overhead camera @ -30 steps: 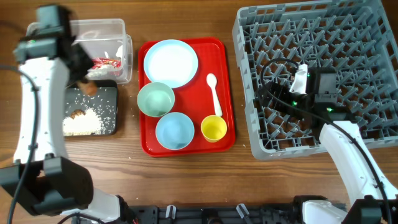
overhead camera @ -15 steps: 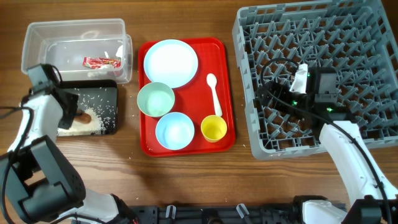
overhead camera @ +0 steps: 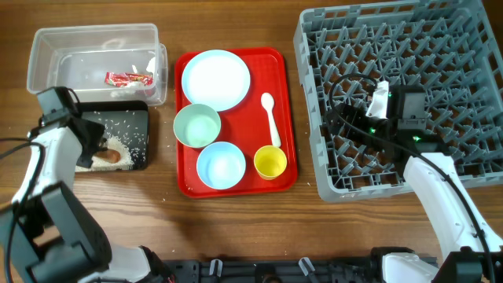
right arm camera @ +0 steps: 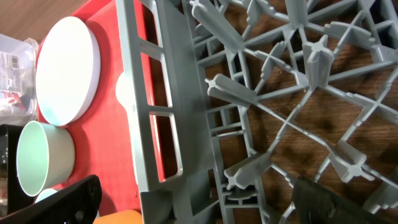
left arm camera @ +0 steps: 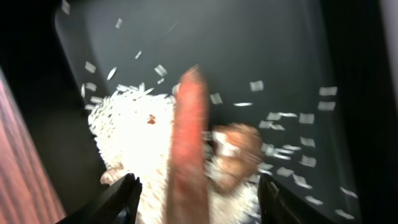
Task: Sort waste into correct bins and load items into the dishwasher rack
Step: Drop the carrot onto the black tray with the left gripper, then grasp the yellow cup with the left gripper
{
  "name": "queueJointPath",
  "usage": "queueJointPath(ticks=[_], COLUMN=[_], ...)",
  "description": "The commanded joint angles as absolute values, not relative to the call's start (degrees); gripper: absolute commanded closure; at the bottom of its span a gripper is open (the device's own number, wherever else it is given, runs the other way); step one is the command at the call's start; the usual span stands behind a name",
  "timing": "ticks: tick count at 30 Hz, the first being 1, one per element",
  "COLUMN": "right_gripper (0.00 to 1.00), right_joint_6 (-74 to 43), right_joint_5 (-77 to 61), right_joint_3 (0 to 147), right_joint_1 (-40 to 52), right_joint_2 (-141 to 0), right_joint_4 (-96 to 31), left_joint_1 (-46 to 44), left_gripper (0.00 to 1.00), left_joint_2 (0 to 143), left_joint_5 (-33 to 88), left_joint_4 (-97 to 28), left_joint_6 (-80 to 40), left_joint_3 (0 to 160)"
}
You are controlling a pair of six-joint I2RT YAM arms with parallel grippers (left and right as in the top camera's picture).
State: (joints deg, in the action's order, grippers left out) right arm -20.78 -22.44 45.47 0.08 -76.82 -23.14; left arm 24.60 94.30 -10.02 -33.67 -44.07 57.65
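My left gripper (overhead camera: 96,149) hangs low over the black tray (overhead camera: 138,118), jaws open. The orange food stick (left arm camera: 186,143) shows blurred between its fingers (left arm camera: 121,199), touching neither. It is over the rice (left arm camera: 134,134), beside the brown lump (left arm camera: 239,146). The red-and-white wrapper (overhead camera: 128,79) lies in the clear tub (overhead camera: 94,43). On the red tray (overhead camera: 284,86) are the white plate (overhead camera: 215,79), green bowl (overhead camera: 196,126), blue bowl (overhead camera: 221,166), yellow cup (overhead camera: 269,163) and white spoon (overhead camera: 271,118). My right gripper (right arm camera: 199,205) is open and empty over the grey rack's (overhead camera: 409,47) left wall (right arm camera: 155,124).
A few rice grains lie on the wood around the black tray. The rack fills the right side of the table, and its upright pegs (right arm camera: 317,53) stand just under my right gripper. The red tray sits close against the rack's left wall.
My left arm came from the clear tub down over the black tray. Its jaws went from shut to open around the orange stick. The right arm has not moved.
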Motion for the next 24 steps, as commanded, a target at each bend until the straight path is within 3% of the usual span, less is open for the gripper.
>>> queueJointPath(ticks=[1, 3, 5, 9, 19, 24], right_gripper=[0.00, 0.00, 0.00, 0.00, 0.00, 0.00], right_joint_6=[-21.19, -21.19, -21.15, -21.17, -21.21, -20.93], right_joint_5=[-21.85, -21.85, -21.85, -21.85, -21.87, -24.77], right_joint_3=[46.37, 46.37, 46.37, 46.37, 46.37, 46.39], right_joint_1=[0.38, 0.38, 0.38, 0.38, 0.38, 0.43], right_joint_2=[-77.43, -77.43, -77.43, -77.43, -77.43, -77.43], right_joint_4=[-23.16, -23.14, -23.11, -22.24, -22.09, -21.96], left_joint_1=[24.47, 23.73, 22.24, 12.64, -16.80, -22.55], left_gripper=[0.39, 0.35, 0.40, 0.40, 0.40, 0.37], left_joint_2=[84.62, 79.44, 75.50, 72.27, 89.08, 94.94], left_joint_5=[-4.78, -0.97, 4.67, 12.99, 11.94, 8.93], left_joint_4=[-37.21, -38.06, -37.98, -37.23, -41.15, -42.09], left_joint_6=[-32.84, -26.24, -20.16, -11.25, -9.26, -15.81], left_joint_3=[63.86, 64.47, 64.47, 64.53, 72.27, 72.25])
